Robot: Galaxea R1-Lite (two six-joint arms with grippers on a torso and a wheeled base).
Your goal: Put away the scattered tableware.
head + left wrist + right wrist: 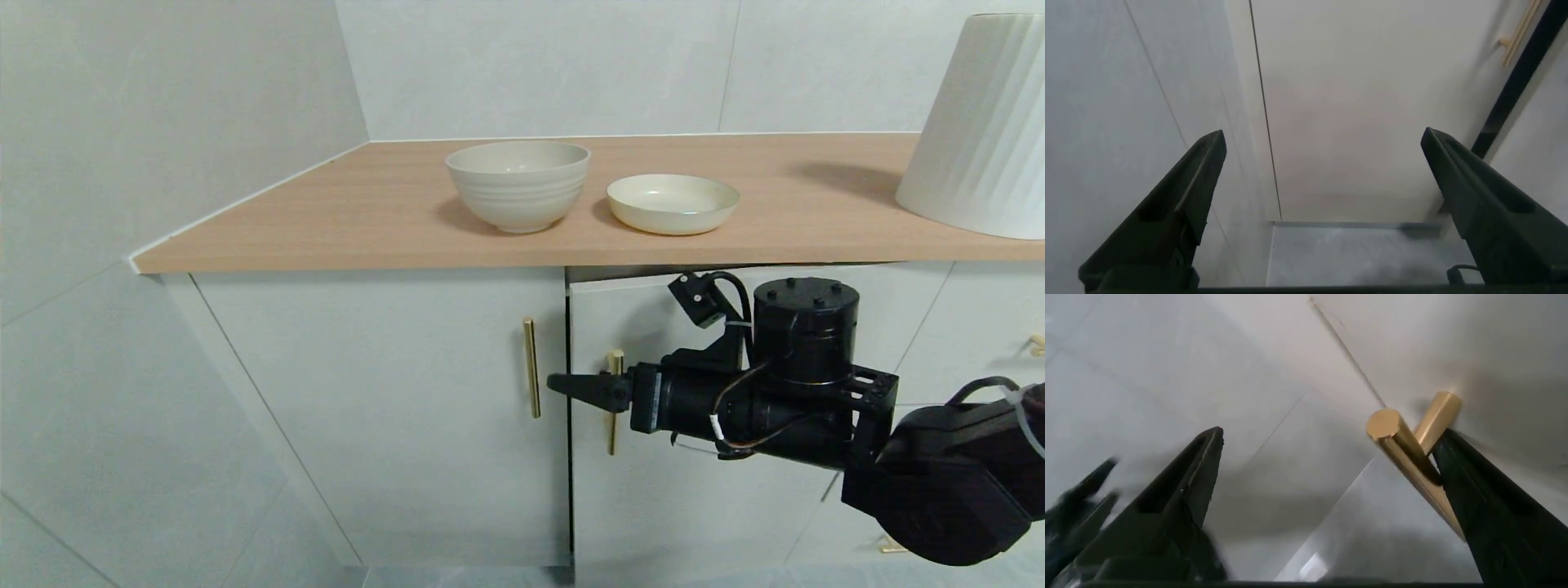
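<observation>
Pale tiled walls (pixel 163 122) meet in a corner, and a wooden bench (pixel 367 220) runs along them over white cupboard doors (pixel 392 392). From the head I see the tableware on the bench. A deep bowl (pixel 518 184) and a shallow dish (pixel 673 202) stand just beside each other but apart, both upright. A ribbed white shade (pixel 980 131) stands farther along to the right. Neither wrist view takes in the bench top. Down here my right fingers (pixel 563 384) are level with the door handles, well below the bowl and the dish and in front of the cupboards. From the head they look like a single dark point between the two brass bars. The right wrist shows more: my right fingers (pixel 1188 482) are spread apart and gripping nothing. The brass handle (pixel 1413 457) of the right door stands between them, close against one finger, though I cannot tell if it touches. My left fingers (pixel 1196 188) are spread wide too and hold nothing. They face a plain door with the grey floor (pixel 1339 253) beneath and the other handle (pixel 1512 37) off at the edge.
</observation>
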